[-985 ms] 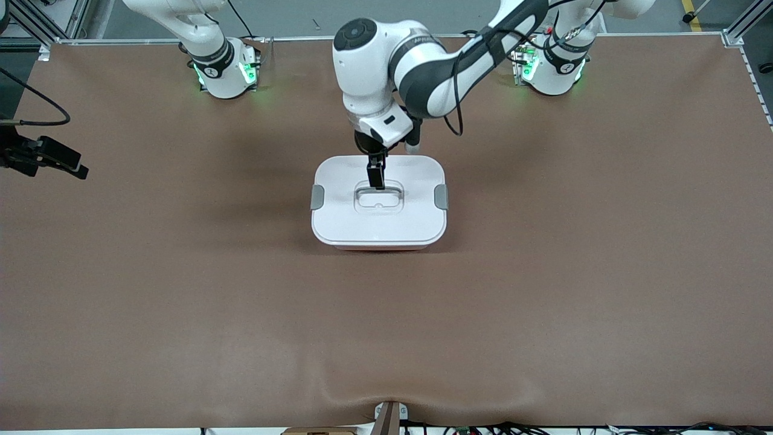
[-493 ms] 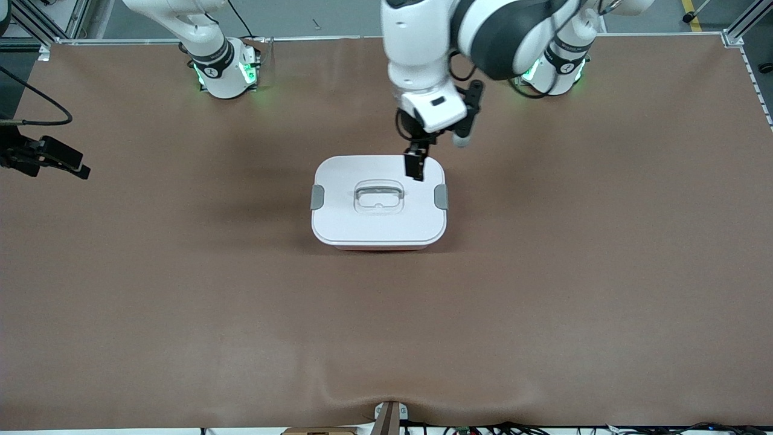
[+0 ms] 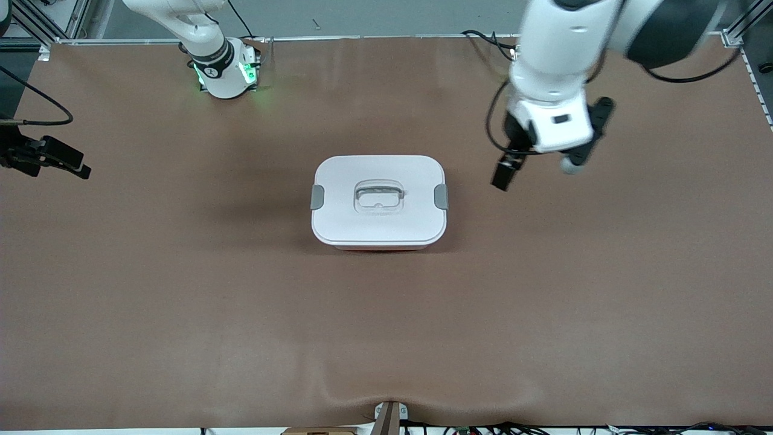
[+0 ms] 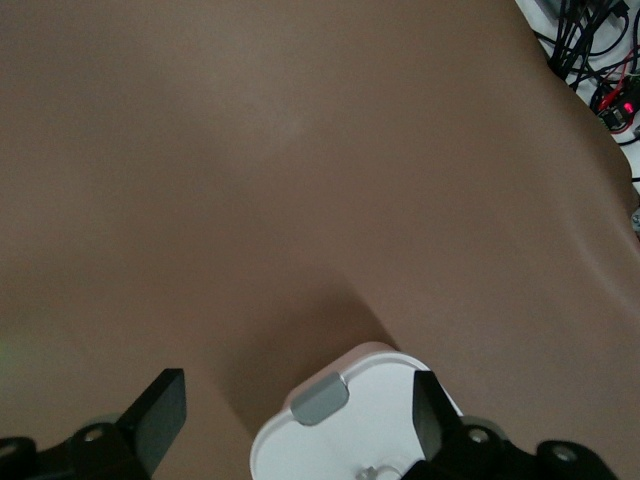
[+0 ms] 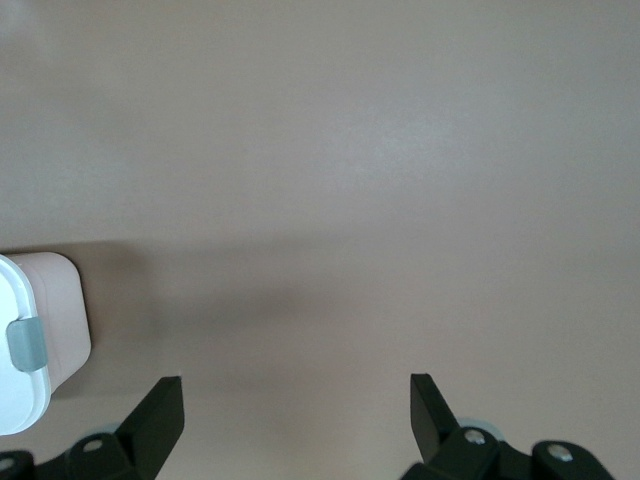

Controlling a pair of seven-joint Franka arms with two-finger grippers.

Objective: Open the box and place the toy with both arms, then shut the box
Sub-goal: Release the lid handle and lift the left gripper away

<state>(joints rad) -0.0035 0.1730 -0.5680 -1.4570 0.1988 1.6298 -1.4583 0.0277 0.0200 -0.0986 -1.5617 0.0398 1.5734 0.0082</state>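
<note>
Smooth matt white plastic box [image 3: 378, 223] lid, grey clips, on matt brown table [image 3: 181, 302] covering.

The box [image 5: 30, 340] — cut off at the right wrist view's edge.

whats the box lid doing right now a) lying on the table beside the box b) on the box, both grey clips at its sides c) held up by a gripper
b: the white lid sits flat on the box, a grey clip at each end, and neither gripper touches it.
</note>
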